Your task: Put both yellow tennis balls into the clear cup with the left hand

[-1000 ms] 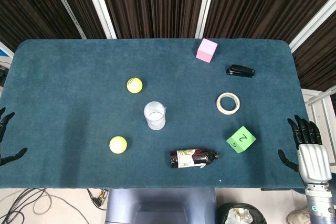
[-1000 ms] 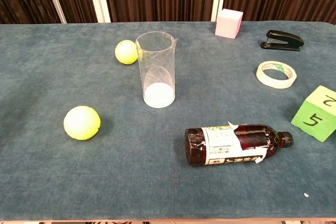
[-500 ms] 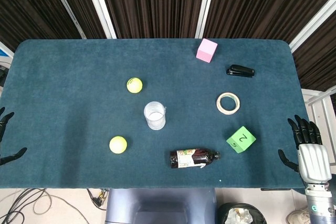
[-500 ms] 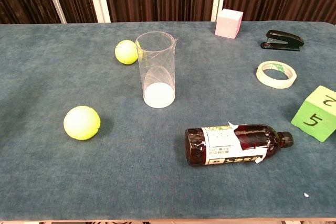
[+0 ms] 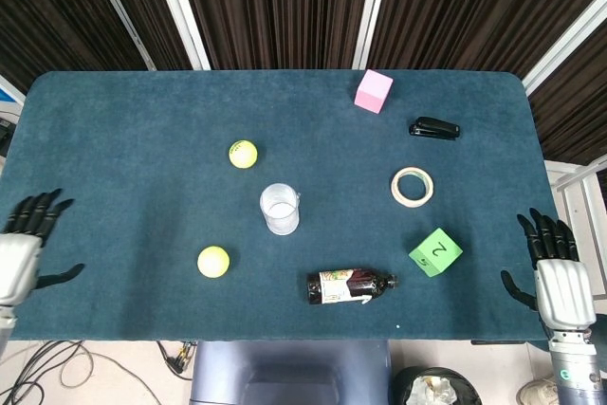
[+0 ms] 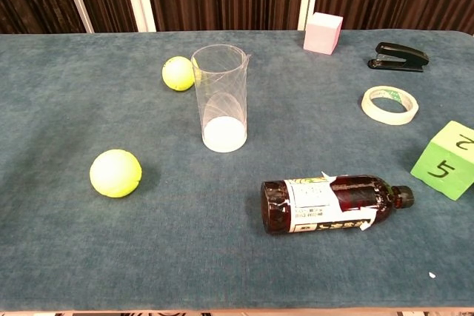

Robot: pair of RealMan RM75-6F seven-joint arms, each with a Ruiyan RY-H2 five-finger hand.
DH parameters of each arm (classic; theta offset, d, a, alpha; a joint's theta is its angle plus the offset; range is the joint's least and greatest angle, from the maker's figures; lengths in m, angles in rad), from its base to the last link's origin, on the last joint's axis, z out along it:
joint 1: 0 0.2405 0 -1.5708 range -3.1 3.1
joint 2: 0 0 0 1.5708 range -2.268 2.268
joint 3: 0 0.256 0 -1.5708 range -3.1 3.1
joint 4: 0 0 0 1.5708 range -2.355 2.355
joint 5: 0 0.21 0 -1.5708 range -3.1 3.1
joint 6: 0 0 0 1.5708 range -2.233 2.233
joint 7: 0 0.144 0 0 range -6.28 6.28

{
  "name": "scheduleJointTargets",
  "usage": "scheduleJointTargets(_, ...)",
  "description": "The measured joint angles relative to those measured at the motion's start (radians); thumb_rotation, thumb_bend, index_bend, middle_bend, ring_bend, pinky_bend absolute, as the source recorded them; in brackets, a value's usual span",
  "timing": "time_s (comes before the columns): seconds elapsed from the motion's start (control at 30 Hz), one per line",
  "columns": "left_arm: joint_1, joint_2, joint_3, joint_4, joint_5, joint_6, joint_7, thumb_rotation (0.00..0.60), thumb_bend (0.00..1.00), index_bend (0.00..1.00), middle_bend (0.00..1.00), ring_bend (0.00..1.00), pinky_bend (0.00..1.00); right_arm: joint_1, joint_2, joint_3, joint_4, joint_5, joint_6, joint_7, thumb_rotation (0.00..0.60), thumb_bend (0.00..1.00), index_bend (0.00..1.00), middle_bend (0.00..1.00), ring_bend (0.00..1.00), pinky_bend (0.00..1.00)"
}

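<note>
The clear cup [image 5: 280, 209] [image 6: 220, 98] stands upright and empty near the table's middle. One yellow tennis ball [image 5: 243, 154] [image 6: 178, 73] lies just behind it to the left. The other yellow tennis ball [image 5: 213, 261] [image 6: 115, 172] lies nearer the front, left of the cup. In the head view my left hand [image 5: 21, 253] hovers at the table's left edge, fingers spread, holding nothing, well left of the near ball. My right hand [image 5: 555, 272] is at the right edge, fingers spread and empty. Neither hand shows in the chest view.
A brown bottle [image 5: 348, 286] [image 6: 333, 203] lies on its side at the front. A green die [image 5: 435, 251], a tape roll [image 5: 412, 187], a black stapler [image 5: 434, 128] and a pink cube [image 5: 374, 90] sit on the right half of the blue table [image 5: 123, 158].
My left hand has come further into the head view at the table's left edge, moving right. The balls, cup and right hand have stayed put.
</note>
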Motion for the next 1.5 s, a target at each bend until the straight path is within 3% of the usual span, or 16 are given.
scheduleJointTargets(0.13, -0.080, 0.020, -0.002, -0.063, 0.012, -0.129, 0.010, 0.600, 0.09, 0.13, 0.02, 0.01, 0.06, -0.002, 0.001, 0.003, -0.002, 0.003, 0.006, -0.001, 0.600, 0.35, 0.09, 0.00, 0.00, 0.00)
scheduleJointTargets(0.3, -0.191, 0.014, -0.016, -0.126, -0.020, -0.306, 0.109, 0.600, 0.08, 0.13, 0.02, 0.01, 0.08, -0.002, 0.001, 0.010, 0.002, 0.015, 0.004, 0.004, 0.600, 0.35, 0.09, 0.00, 0.00, 0.00)
scheduleJointTargets(0.57, -0.334, -0.081, -0.034, -0.168, -0.113, -0.502, 0.223, 0.600, 0.07, 0.13, 0.02, 0.01, 0.09, 0.005, -0.008, 0.011, 0.011, 0.024, -0.011, -0.006, 0.600, 0.35, 0.09, 0.00, 0.00, 0.00)
scheduleJointTargets(1.13, -0.423, -0.300, 0.018, -0.086, -0.287, -0.553, 0.535, 0.600, 0.11, 0.13, 0.05, 0.06, 0.19, -0.002, 0.004, 0.018, 0.000, 0.029, 0.003, 0.009, 0.600, 0.35, 0.09, 0.00, 0.00, 0.00)
scheduleJointTargets(1.5, -0.441, -0.382, 0.059, 0.006, -0.320, -0.527, 0.607, 0.600, 0.18, 0.20, 0.20, 0.23, 0.37, -0.003, 0.006, 0.018, -0.002, 0.034, 0.000, 0.010, 0.600, 0.35, 0.09, 0.00, 0.00, 0.00)
